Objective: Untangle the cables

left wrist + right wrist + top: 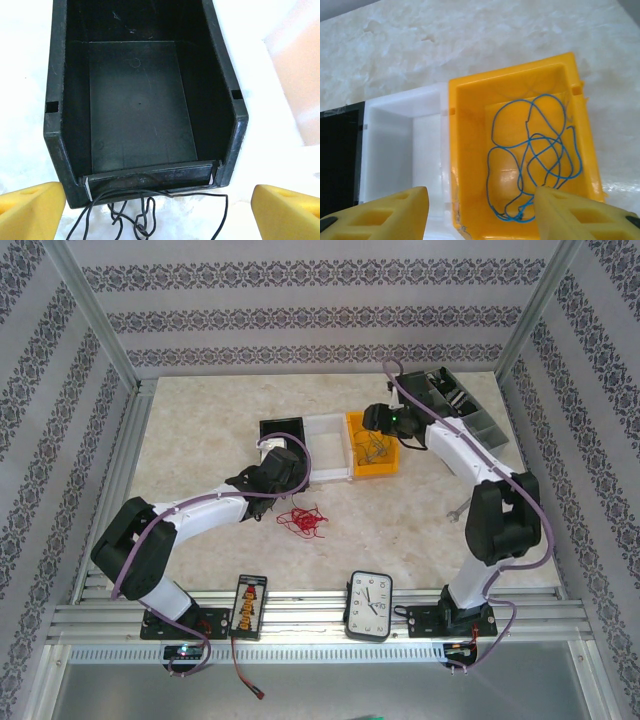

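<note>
Found left pincer (159,202), right pincer (480,200) released.
Saw dark cable (145,215) cropped between left fingers (30,212), blue cable (535,155) partly behind right finger (580,215).

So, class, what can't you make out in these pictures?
Left wrist view: dark cable runs off the bottom edge.
Right wrist view: blue cable partly slips behind a finger.
Top view: black bin largely covered by the left arm; red cable too small to trace its loops.
</note>
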Controlling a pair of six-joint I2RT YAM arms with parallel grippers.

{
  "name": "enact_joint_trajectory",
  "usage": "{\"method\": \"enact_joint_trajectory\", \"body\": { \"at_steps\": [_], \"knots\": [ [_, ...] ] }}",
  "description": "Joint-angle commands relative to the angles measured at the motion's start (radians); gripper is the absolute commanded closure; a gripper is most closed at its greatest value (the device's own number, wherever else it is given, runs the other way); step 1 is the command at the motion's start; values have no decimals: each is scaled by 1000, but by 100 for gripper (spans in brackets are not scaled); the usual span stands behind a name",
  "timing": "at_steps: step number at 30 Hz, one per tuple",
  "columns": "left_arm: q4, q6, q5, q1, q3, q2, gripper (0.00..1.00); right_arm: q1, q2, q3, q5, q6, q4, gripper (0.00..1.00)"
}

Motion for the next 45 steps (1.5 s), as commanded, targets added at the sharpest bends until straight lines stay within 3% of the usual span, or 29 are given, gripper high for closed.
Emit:
{"method": "enact_joint_trajectory", "body": {
  "at_steps": [1,5,8,15,18,25,27,31,34,37,40,42,44,45],
  "knots": [
    [-46,24,2,13,20,-12,4,12,-65,-63,46,2,11,43],
    [-86,5,-1,13,-10,-39,5,110,-159,-165,-1,-67,28,45],
    [-102,-38,-27,13,-55,-80,5,237,-207,-240,-48,-143,22,45],
    [-92,-72,42,19,-118,-112,14,495,-141,-338,-155,-191,8,49],
    [-78,-53,92,21,-116,-93,15,546,-85,-333,-138,-192,12,51],
    [-59,-15,152,20,-114,-69,19,550,8,-299,-144,-190,45,57],
    [-44,0,191,22,-111,-55,21,550,28,-287,-138,-198,45,63],
    [-24,42,301,20,-85,0,26,545,56,-277,-155,-203,54,92],
    [-33,75,371,21,-45,55,31,535,33,-309,-172,-198,79,100],
    [-48,95,406,21,-10,107,42,521,-3,-343,-187,-187,110,100],
    [-74,101,415,21,33,171,65,478,-66,-402,-217,-146,157,100],
    [-122,96,392,21,77,230,87,439,-128,-450,-215,-115,182,100],
    [-146,90,372,21,96,257,100,405,-183,-485,-198,-94,192,100],
    [-155,83,358,22,102,268,100,380,-220,-510,-188,-79,202,100]
  ]
}}
